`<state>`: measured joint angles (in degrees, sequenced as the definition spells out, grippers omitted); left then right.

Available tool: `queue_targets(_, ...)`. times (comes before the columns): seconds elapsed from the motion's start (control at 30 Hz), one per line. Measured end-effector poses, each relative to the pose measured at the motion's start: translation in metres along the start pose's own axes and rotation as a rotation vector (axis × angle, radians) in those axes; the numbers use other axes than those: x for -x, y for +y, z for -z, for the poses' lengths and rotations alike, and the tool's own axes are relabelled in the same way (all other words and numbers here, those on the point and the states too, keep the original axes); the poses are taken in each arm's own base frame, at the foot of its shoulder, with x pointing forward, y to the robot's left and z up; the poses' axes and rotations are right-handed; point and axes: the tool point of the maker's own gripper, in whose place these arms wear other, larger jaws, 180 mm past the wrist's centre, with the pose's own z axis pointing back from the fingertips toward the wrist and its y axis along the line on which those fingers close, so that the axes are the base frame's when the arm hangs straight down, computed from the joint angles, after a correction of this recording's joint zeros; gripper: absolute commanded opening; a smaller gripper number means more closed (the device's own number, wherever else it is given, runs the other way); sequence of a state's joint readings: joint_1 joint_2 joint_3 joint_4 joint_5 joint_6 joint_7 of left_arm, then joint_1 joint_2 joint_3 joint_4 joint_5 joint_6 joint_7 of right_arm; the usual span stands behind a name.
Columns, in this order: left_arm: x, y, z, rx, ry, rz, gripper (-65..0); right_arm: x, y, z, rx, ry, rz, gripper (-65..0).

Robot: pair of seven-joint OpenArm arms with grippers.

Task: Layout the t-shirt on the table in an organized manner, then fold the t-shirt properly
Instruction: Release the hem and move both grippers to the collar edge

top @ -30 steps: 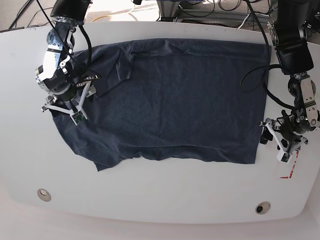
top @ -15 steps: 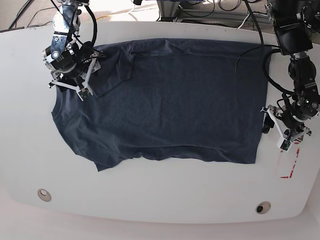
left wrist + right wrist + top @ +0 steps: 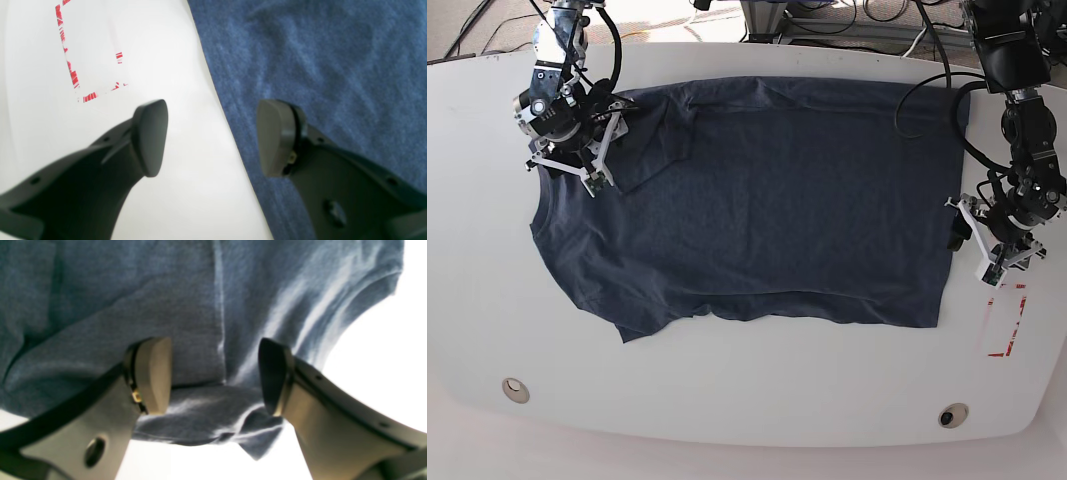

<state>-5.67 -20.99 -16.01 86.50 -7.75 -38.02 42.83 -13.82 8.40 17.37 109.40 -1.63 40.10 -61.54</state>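
Here the t-shirt (image 3: 757,200) lies spread on the table (image 3: 727,390); right gripper (image 3: 215,376) gapes above its sleeve, left gripper (image 3: 211,136) parted astride its hem.

I see the dark navy-blue cloth t-shirt (image 3: 767,200) spread across the large white table (image 3: 747,390), the red rectangle outline (image 3: 1004,327) near its right edge.

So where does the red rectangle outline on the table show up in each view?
Base: red rectangle outline at lower right, beside the dark navy cloth t-shirt's edge.
Left wrist: upper left, on the white table left of the shirt edge.
Right wrist: not in it.
Shared landmark: the t-shirt's straight edge.
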Motion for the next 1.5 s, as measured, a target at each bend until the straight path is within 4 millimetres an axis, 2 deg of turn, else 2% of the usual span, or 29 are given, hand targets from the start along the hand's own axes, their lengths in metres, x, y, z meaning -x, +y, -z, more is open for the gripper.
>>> queue_targets(0.13, 0.0, 0.0, 0.0, -0.001, 0.0, 0.001, -25.8, 0.008, 0.005, 0.005, -0.022, 0.021, 0.009, -27.1)
queue_targets(0.3, 0.0, 0.0, 0.0, -0.001, 0.0, 0.0, -25.8, 0.005, 0.019, 0.01, -0.102, -0.013, 0.053, -27.1)
queue_targets(0.53, 0.0, 0.0, 0.0, -0.001, 0.001, 0.0, -25.8, 0.011, 0.008, 0.008, -0.089, -0.016, 0.092, -27.6)
queue_targets(0.63, 0.0, 0.0, 0.0, 0.0, 0.0, 0.0, -25.8, 0.012, 0.007, 0.008, -0.087, -0.014, 0.09, -33.0)
queue_targets(0.7, 0.0, 0.0, 0.0, 0.0, -0.001, 0.0, -25.8, 0.011, 0.008, 0.008, -0.092, -0.019, 0.092, -38.8)
queue_targets(0.77, 0.0, 0.0, 0.0, 0.0, -0.001, 0.0, -25.8, 0.01, 0.009, 0.008, -0.094, -0.02, 0.092, -48.4)
queue_targets(0.87, 0.001, 0.0, 0.0, -0.002, 0.003, 0.001, -25.8, 0.01, 0.009, 0.008, -0.095, -0.021, 0.093, -59.0)
queue_targets(0.93, 0.0, 0.001, 0.0, -0.002, 0.003, 0.002, -25.8, 0.009, 0.009, 0.008, -0.094, -0.022, 0.092, -62.1)
queue_targets(1.2, 0.0, -0.001, 0.001, 0.001, 0.0, 0.0, -25.8, 0.008, 0.008, 0.008, -0.091, -0.027, 0.091, -62.3)
queue_targets(1.5, 0.006, -0.003, 0.004, 0.012, 0.015, -0.012, -25.8, -0.01, -0.001, -0.007, -0.047, -0.082, 0.062, -62.3)
